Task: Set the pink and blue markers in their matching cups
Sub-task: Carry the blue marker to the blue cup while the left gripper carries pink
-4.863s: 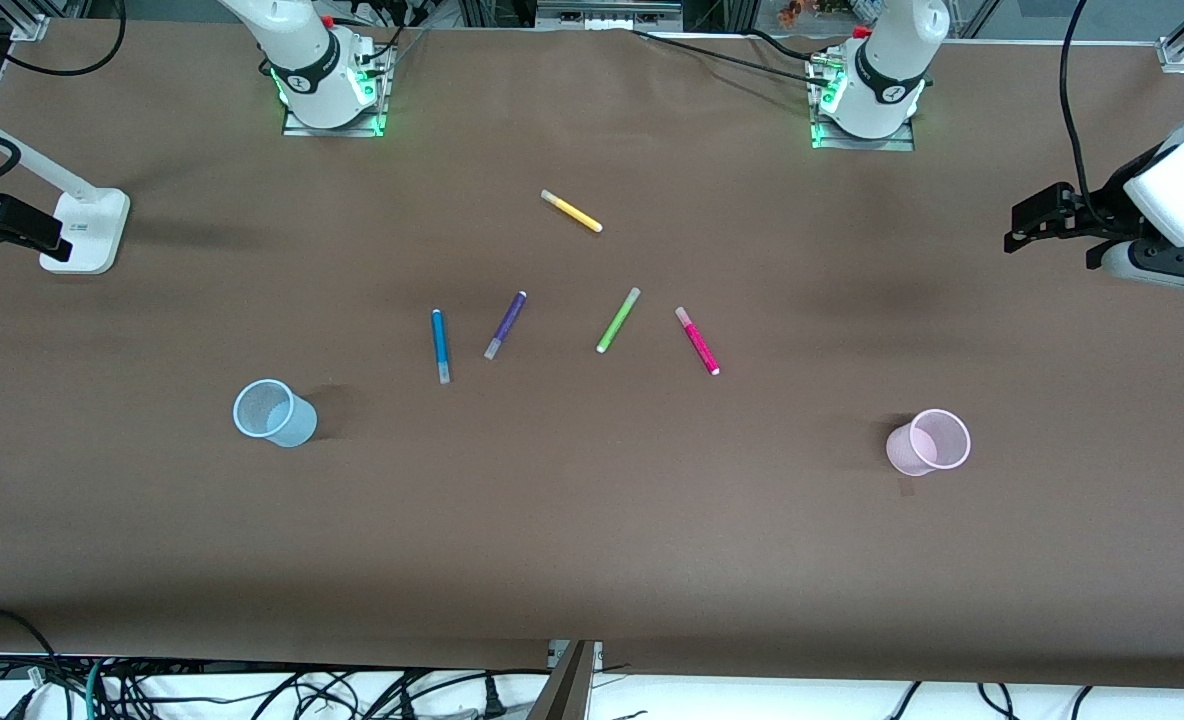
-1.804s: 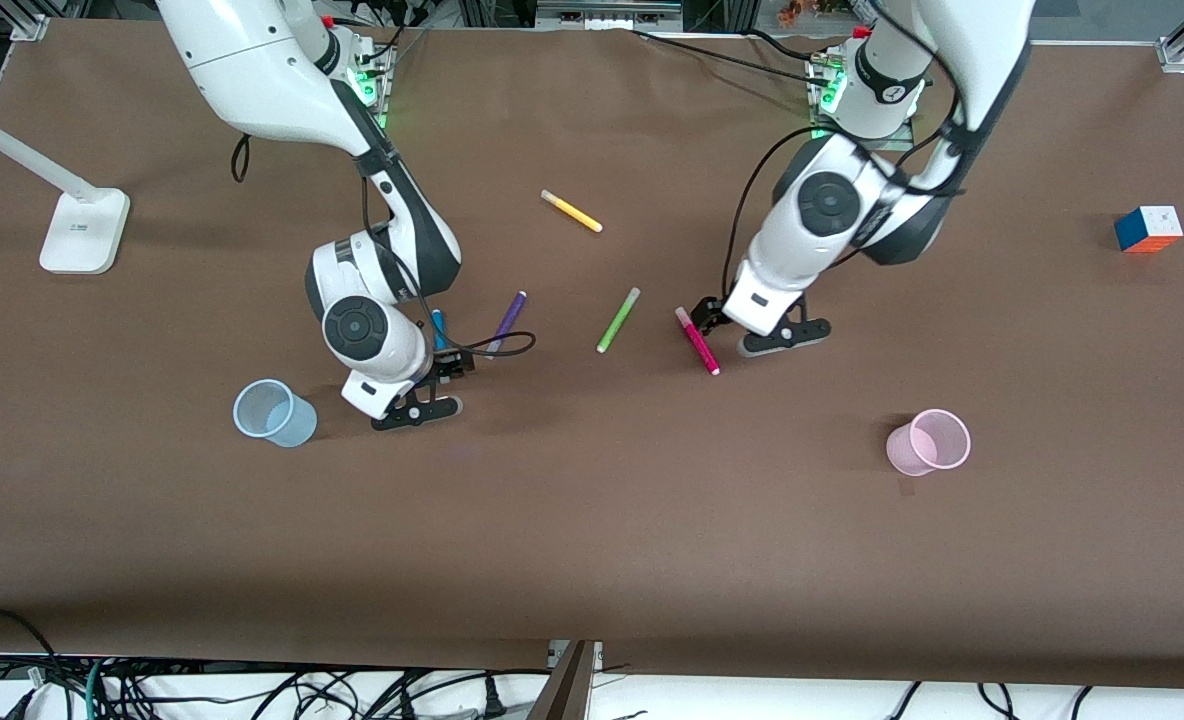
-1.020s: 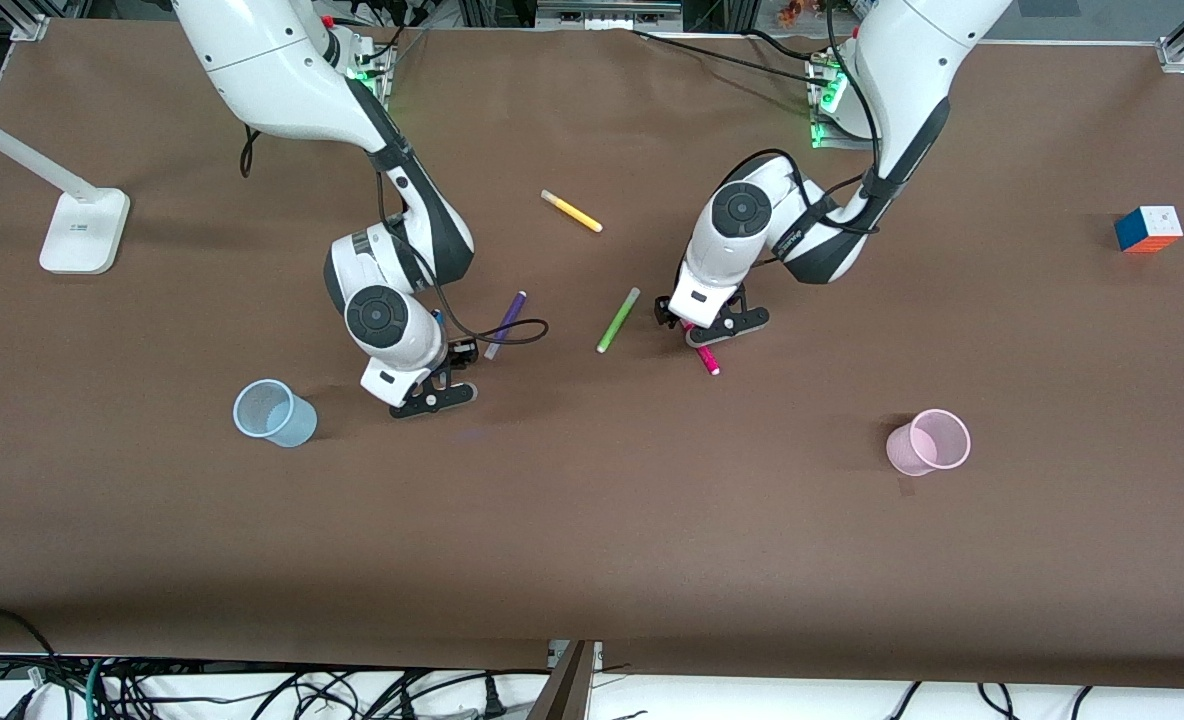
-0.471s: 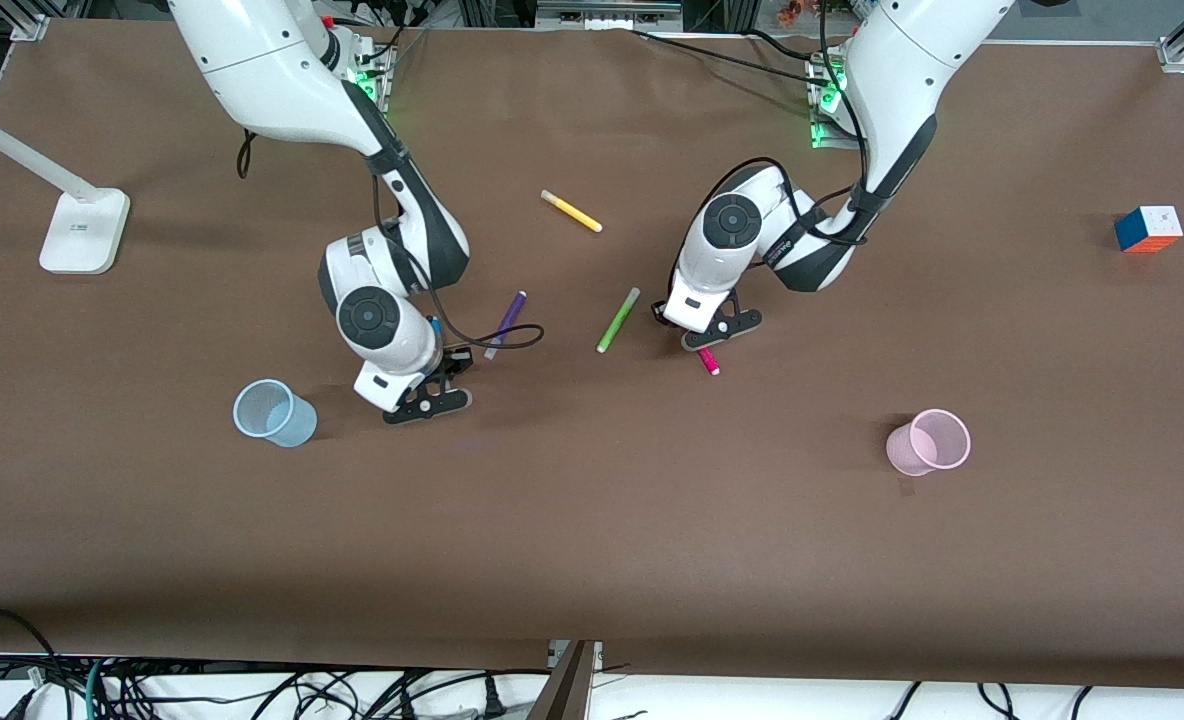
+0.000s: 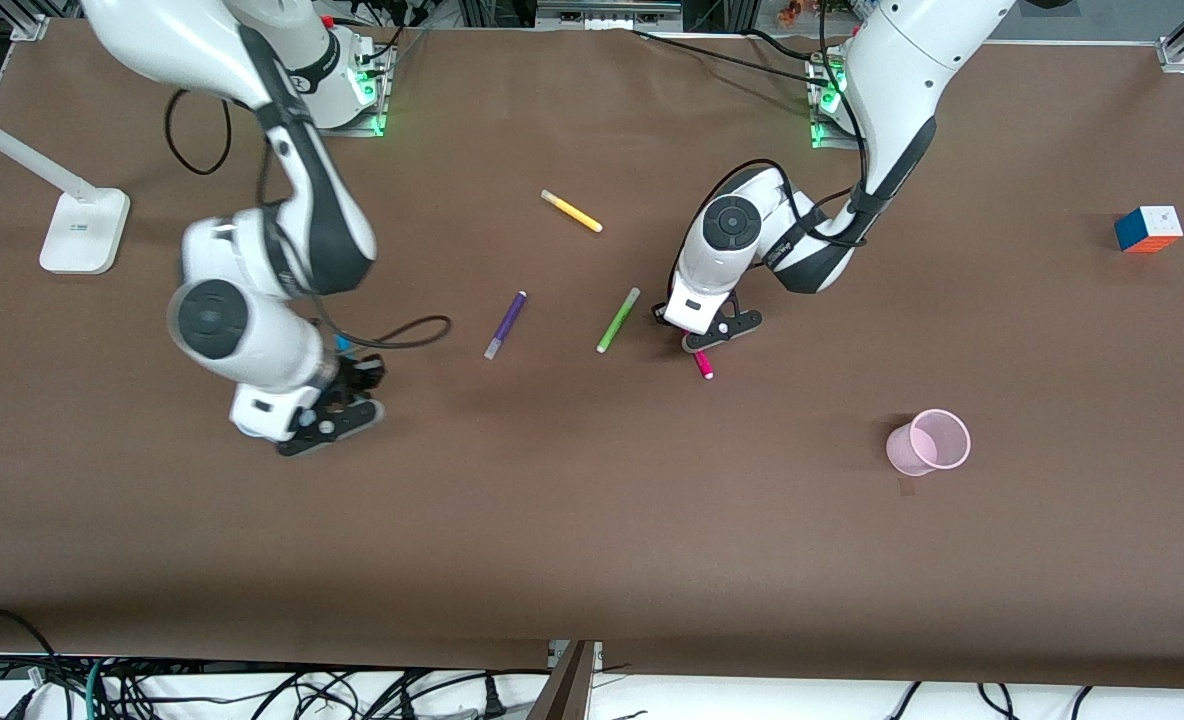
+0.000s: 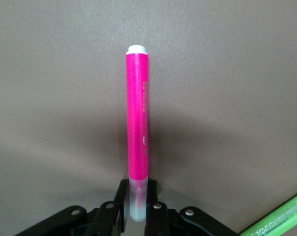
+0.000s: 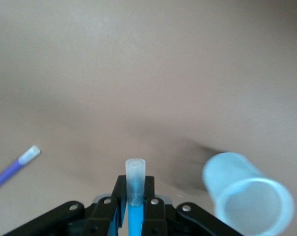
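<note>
My right gripper [image 5: 360, 376] is shut on the blue marker [image 7: 135, 194], whose pale cap sticks out past the fingers. It hangs over the table just beside the pale blue cup [image 7: 247, 196], which stands upright. The right hand hides that cup in the front view. My left gripper [image 5: 687, 335] is low at the table, shut on the pale end of the pink marker [image 6: 137, 113]. The marker's other end [image 5: 703, 366] shows past the hand. The pale pink cup [image 5: 929, 441] stands toward the left arm's end, nearer the front camera.
A purple pen [image 5: 505, 325], a lime-green pen [image 5: 618, 319] and a yellow pen [image 5: 571, 211] lie mid-table between the arms. A colour cube [image 5: 1148, 229] sits at the left arm's end and a white lamp base [image 5: 83, 230] at the right arm's end.
My right gripper has lifted the blue marker off the table and carried it toward the right arm's end, up to the blue cup. My left gripper has stayed down at the pink marker.
</note>
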Controlling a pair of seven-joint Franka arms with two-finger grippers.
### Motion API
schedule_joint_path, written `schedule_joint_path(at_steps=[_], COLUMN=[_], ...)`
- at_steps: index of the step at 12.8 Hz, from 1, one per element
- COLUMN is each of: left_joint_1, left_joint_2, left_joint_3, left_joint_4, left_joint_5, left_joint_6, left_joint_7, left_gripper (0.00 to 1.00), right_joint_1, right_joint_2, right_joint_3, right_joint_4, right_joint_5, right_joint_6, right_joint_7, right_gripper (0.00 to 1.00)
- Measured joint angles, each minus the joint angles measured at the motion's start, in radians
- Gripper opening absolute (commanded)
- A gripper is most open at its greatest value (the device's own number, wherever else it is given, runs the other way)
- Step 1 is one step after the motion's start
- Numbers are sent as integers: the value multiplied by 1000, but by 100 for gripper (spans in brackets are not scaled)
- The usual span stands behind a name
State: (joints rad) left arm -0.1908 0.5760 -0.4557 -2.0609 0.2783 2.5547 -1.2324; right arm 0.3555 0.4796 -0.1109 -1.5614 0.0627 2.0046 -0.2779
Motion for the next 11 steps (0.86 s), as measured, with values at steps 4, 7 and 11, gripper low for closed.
schedule_joint_path(at_steps=[4,7,11], left_joint_1=[7,47,203], left_joint_2=[0,-3,-7], left_joint_3=[4,9,9], left_joint_4=[115,250,457], left_joint_5=[-4,-102,-271], left_joint_6=[-212,-405,-649], left_joint_7=[-6,-18,-11], left_gripper=[0,0,0], right_joint_1=[-94,-222,-328], right_joint_2=[-30,-21,20], right_joint_3=[-12,-13,-12], right_joint_4=[19,19,15], right_joint_5=[173,371,569], right_joint_6=[-18,-20,-55], right_joint_7=[-389,-771,-1159], right_gripper=[10,10,10])
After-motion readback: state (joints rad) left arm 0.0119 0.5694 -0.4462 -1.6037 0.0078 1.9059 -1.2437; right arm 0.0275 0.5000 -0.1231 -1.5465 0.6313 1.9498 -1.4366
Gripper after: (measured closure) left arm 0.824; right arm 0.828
